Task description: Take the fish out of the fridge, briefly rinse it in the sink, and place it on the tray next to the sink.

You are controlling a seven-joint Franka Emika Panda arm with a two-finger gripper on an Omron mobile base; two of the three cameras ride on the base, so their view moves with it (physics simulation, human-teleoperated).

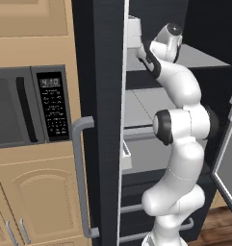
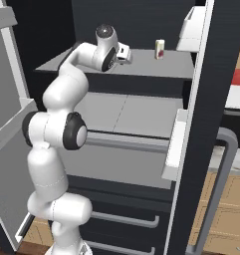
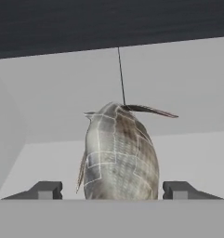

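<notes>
- Two fingertips [image 3: 47, 190] flank the fish [image 3: 119, 153] on your fridge [image 1: 105, 96] shelf [image 2: 141, 62].
- Your gripper [image 3: 112, 190] stands wide; contact you can't confirm.

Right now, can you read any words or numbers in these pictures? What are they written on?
Microwave clock display: pale digits, reading 4:10.
Microwave keypad: rows of tiny button marks, too small to read.
Small carton on the fridge shelf: a red patch, no letters I can make out.
Nothing else carries writing.
</notes>
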